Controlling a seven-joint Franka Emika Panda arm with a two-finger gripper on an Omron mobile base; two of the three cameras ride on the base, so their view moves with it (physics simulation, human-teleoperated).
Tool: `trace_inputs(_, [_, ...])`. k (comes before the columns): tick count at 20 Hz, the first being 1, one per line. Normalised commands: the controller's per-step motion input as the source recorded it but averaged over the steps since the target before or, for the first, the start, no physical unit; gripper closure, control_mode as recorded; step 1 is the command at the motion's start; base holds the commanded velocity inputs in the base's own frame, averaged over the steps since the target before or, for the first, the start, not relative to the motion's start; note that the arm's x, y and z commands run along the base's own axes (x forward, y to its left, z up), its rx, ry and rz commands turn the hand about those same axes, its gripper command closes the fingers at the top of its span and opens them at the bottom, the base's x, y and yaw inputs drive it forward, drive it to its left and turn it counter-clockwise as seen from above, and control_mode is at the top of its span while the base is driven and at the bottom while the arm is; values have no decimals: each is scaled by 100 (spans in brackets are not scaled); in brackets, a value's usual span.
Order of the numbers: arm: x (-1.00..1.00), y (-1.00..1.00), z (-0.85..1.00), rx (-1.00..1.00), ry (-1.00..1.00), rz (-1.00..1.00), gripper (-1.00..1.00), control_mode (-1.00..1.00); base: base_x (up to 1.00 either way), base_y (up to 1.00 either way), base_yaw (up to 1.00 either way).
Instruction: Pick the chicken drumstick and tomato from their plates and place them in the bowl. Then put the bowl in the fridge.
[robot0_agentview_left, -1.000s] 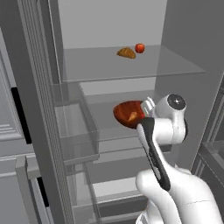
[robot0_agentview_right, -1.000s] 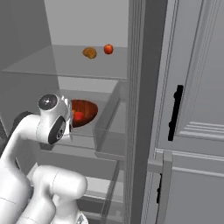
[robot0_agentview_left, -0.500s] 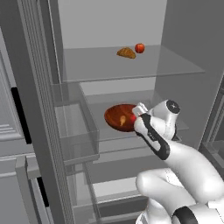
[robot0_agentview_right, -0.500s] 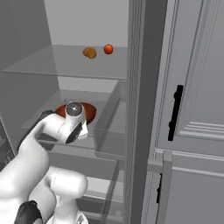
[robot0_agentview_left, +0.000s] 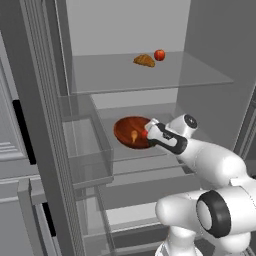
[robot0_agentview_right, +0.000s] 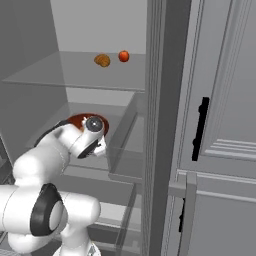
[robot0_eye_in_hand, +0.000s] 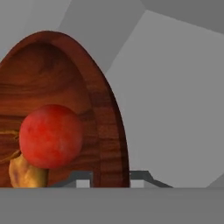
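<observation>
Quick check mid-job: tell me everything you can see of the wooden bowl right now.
The bowl is wide, shallow, reddish-brown glossy wood with visible grain. It sits upright on the middle glass shelf inside the open fridge. The tomato and drumstick lie inside it, near each other. The tool is shut on its near rim, one fingertip on each side of the wall.

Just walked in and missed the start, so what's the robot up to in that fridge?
The white arm is reaching into the open fridge, its gripper shut on the rim of the wooden bowl. The bowl sits at the middle shelf with the tomato and the chicken drumstick inside it. On the shelf above lie a brown pastry and another small red fruit.
</observation>
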Motion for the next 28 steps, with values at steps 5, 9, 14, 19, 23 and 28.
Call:
trace_inputs(5, [14,14,-17,0,1,0,100,-100,0,0,0])
trace_inputs(9, [3,4,-1,0,2,0,-100,-100,0,0,0])
trace_inputs(14, [0,1,0,0,0,0,-100,-100,0,0,0])
trace_inputs(19, [-1,0,12,-1,0,0,-100,-100,0,0,0])
trace_inputs(23, [-20,0,38,-8,-3,-2,-100,-100,0,0,0])
trace_inputs(28, [-36,0,29,-11,-11,-5,-100,-100,0,0,0])
